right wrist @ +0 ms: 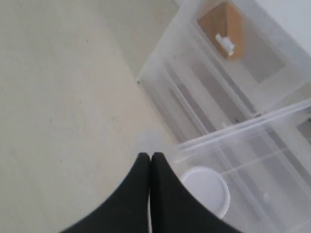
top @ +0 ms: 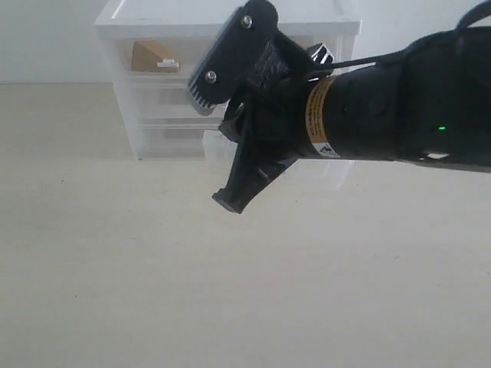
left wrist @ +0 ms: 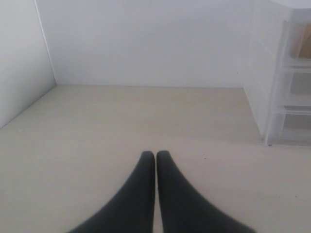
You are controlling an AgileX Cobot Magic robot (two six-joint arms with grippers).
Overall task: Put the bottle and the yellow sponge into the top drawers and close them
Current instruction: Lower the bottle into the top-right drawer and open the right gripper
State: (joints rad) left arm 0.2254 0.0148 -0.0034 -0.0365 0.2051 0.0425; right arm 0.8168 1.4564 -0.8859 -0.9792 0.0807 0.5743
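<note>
A pale beige tabletop [top: 153, 291] runs back to a white wall [left wrist: 146, 39]. Near left, the left gripper [left wrist: 155, 154] has its fingers pressed together and is empty. The right gripper [right wrist: 149, 156], likewise empty with fingers together, is beside the pulled-out right top drawer [right wrist: 243, 128], which holds one bottle [right wrist: 204, 190]. Far: one chest [top: 222, 27]. Its closed left top drawer [right wrist: 257, 58] holds one yellow sponge [top: 149, 55].

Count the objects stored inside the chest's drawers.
2. The yellow sponge sits in a closed top drawer; the bottle, white cap showing, sits in the pulled-out drawer beside the right gripper. The arm hides part of the chest, so others may be hidden.
</note>
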